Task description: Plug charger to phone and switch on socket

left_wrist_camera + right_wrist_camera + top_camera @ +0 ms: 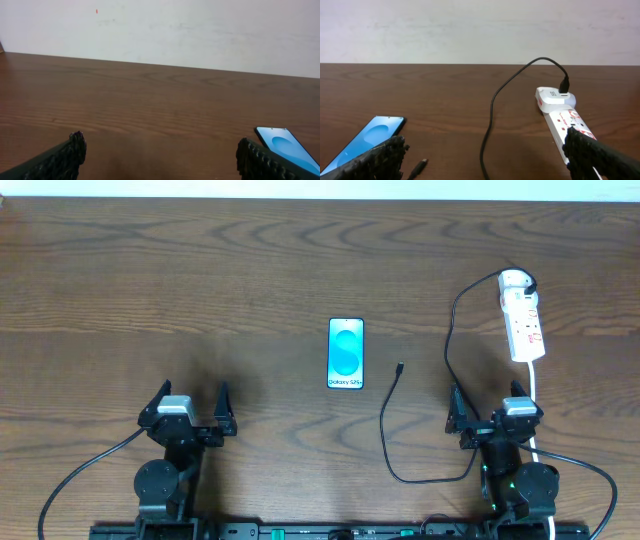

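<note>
The phone (346,353) lies flat mid-table, cyan screen up; it also shows in the left wrist view (287,150) and the right wrist view (367,141). The black charger cable (450,345) runs from a plug in the far end of the white socket strip (522,315) down in a loop to its small free tip (399,367), which lies right of the phone, apart from it. The tip (419,166), cable (491,105) and socket (565,117) show in the right wrist view. My left gripper (190,408) and right gripper (488,412) are open and empty near the front edge.
The socket's white cord (537,385) runs down past my right gripper toward the front edge. A pale wall borders the table's far edge (160,30). Black arm cables trail at the front corners.
</note>
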